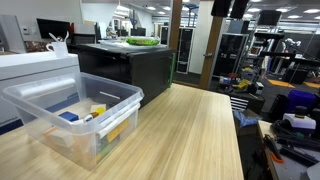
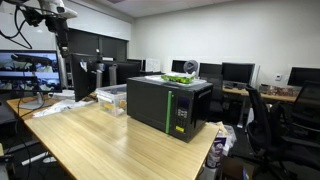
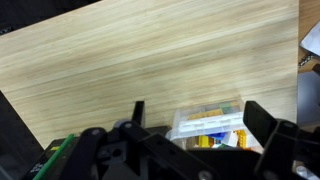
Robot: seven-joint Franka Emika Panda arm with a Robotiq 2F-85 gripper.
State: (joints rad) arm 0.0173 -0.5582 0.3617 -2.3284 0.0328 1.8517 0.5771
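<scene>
In the wrist view my gripper point(image 3: 197, 108) hangs high over the wooden table point(image 3: 150, 50), its two black fingers spread wide with nothing between them. Far below, framed by the fingers, is a clear plastic bin point(image 3: 210, 122) holding yellow, blue and green pieces. An exterior view shows this bin point(image 1: 75, 115) on the near left of the table point(image 1: 190, 130), with several coloured items inside. In an exterior view the arm point(image 2: 62, 40) shows at the upper right, away from the bin point(image 2: 112, 97).
A black microwave point(image 2: 168, 105) stands on the table beside the bin, with a green object point(image 2: 180, 78) on top. A white appliance point(image 1: 35, 65) sits behind the bin. Desks, monitors and chairs surround the table.
</scene>
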